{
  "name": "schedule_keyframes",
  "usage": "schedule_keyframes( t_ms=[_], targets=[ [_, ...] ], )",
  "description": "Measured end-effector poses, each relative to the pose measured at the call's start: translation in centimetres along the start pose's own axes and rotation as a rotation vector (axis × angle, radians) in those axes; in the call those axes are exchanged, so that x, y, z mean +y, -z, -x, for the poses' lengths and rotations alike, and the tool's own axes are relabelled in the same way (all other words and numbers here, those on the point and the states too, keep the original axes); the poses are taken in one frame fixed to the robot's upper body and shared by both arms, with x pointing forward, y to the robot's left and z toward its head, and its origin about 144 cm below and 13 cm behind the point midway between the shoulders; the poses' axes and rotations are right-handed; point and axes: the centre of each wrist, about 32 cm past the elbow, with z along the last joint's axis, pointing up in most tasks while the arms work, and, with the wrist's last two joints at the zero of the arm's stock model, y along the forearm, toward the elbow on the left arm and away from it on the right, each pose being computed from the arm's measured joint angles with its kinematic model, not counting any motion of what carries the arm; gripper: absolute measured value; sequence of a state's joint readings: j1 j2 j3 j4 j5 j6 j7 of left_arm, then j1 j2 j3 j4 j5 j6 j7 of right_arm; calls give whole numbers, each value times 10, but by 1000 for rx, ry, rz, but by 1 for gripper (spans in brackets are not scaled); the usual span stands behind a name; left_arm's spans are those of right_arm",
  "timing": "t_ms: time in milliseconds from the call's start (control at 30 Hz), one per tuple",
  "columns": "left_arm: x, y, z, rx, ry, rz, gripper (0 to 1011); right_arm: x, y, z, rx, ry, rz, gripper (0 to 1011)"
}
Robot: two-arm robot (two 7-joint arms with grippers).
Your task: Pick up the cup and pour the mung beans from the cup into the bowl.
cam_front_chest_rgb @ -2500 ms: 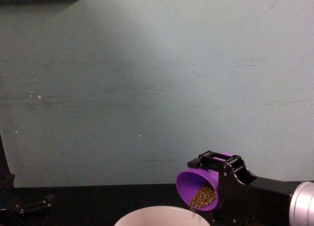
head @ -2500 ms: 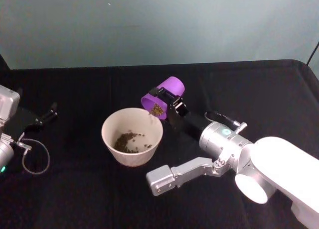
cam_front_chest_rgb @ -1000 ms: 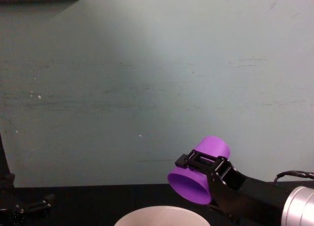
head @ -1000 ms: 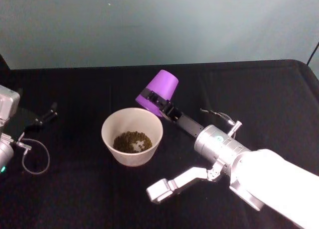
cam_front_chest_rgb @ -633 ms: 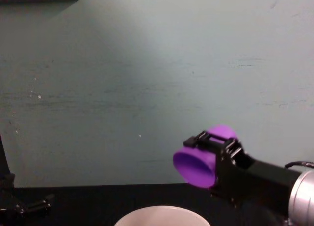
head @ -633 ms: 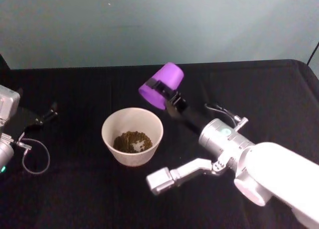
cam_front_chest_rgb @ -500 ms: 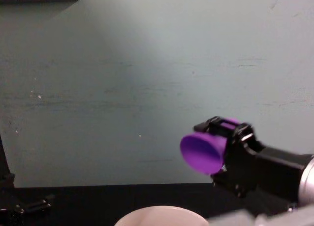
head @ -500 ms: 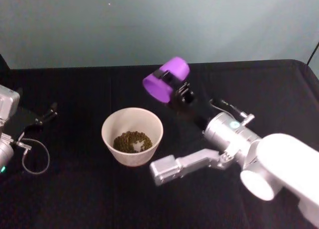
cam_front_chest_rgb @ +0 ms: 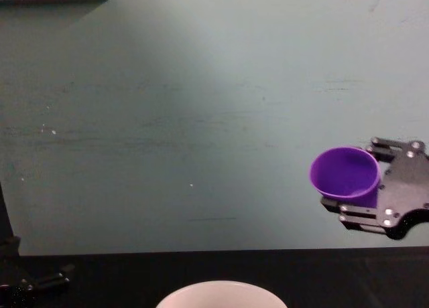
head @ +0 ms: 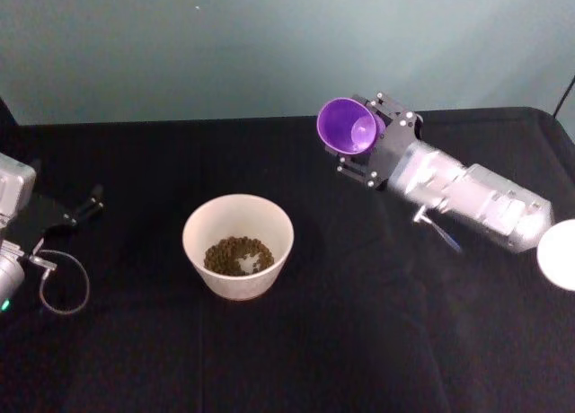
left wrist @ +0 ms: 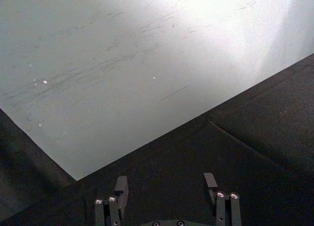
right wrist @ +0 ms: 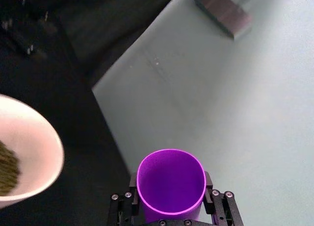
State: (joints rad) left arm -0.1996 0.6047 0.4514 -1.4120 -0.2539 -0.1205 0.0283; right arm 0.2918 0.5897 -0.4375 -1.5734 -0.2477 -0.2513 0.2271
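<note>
With the beans (head: 237,254) already lying in the bowl (head: 205,222) mid-tabletop, the emptied cup (head: 348,126) is held clamped in the right gripper (head: 367,145) above the far edge, to be set down next; the left gripper (left wrist: 167,206), parked at the left edge, is spread.

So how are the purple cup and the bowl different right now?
The cup is bright purple and narrow; the bowl is pale and much wider. The cup is held up in the air by the right gripper, mouth tipped sideways, while the bowl stands upright on the table. The cup looks empty; the bowl holds the mung beans. Both are round and open-topped.
</note>
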Motion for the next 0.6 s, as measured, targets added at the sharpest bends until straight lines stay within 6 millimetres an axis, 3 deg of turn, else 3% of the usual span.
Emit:
schedule_keyframes(
  t_ms=[267,600],
  targets=[
    [0,0,0,0,0,0,1000,-12,37,-9,516,-99,21,729],
    [0,0,0,0,0,0,1000,-11,48,3,729,-190,122,729]
  ],
)
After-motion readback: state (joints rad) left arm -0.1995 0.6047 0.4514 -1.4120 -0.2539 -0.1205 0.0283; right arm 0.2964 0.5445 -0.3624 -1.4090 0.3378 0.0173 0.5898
